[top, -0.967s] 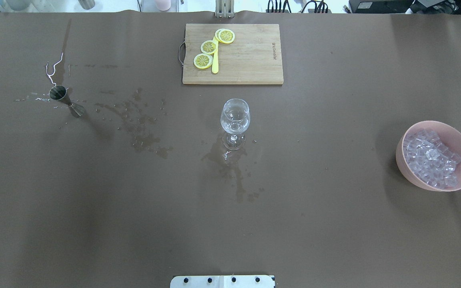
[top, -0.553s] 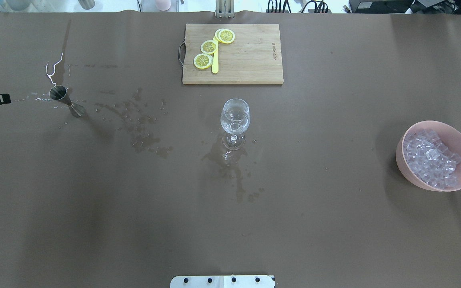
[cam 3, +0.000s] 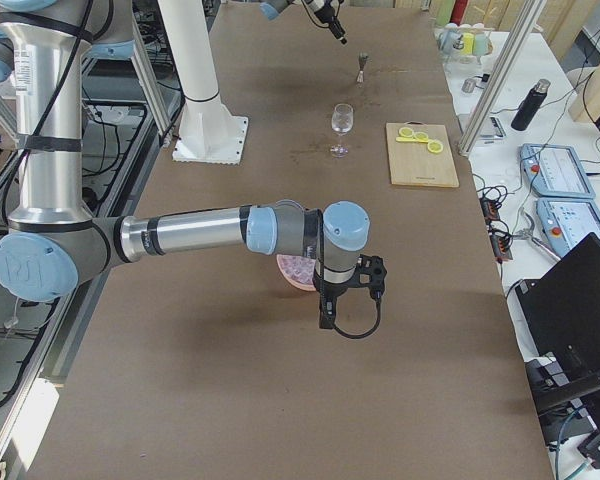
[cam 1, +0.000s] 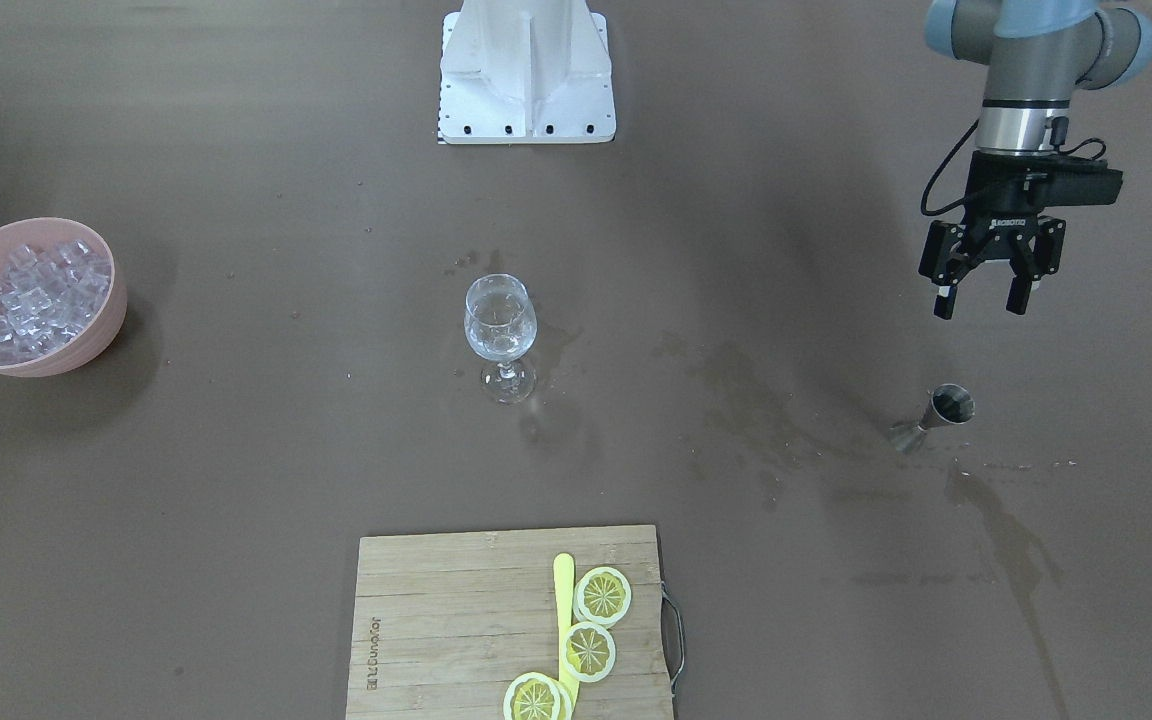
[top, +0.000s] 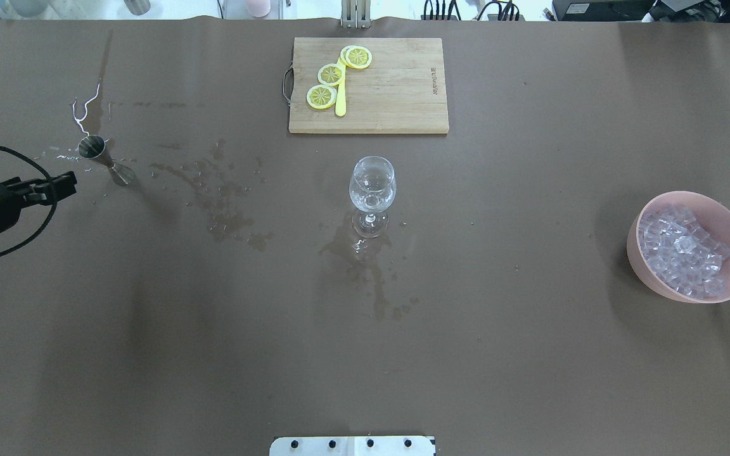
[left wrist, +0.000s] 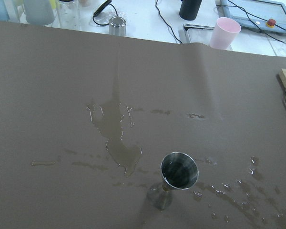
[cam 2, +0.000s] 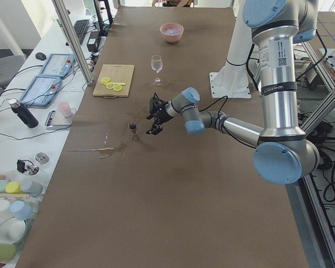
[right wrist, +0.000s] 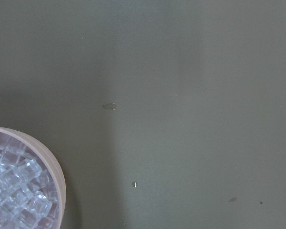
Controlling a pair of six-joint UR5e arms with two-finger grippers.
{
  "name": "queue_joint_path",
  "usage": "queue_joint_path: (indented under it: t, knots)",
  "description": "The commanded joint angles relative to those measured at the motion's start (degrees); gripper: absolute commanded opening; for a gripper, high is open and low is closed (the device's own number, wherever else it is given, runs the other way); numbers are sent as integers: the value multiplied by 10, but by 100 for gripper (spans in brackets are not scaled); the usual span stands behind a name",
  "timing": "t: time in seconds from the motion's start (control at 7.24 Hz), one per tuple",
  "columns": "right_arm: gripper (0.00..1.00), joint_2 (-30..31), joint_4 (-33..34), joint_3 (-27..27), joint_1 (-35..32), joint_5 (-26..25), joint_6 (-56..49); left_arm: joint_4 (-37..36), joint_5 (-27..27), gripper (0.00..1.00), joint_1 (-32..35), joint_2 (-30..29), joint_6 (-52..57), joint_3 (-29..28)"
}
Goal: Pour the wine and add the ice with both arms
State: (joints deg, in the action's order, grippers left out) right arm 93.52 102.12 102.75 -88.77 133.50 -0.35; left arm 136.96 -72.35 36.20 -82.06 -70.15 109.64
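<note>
Left jaws: wide open, empty, hovering just short of the jigger (cam 1: 936, 413), which possibly holds the wine. Right jaws: state cannot be told; positioned beside the ice (top: 682, 250) bowl (top: 655, 284). Step judged: approaching the jigger. Next: descend, close on its waist.

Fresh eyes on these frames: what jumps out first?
First, the clear wine glass standing alone mid-table, with wet spill stains spreading from its foot toward the robot's left. At that end the left gripper, jaws open, hangs close to a small steel jigger. At the opposite end sits a pink bowl heaped with ice.
</note>
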Motion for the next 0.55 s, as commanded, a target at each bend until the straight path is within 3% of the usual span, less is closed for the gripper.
queue_joint_path:
  t: [0.0,0.41]
  knots:
    - [100,-1,-1,-5,0,0,0,0,103,96,-67,-74,-31,-70]
    - [100,-6,-1,-15,0,0,0,1,114,94,-70,-79,-16,-96]
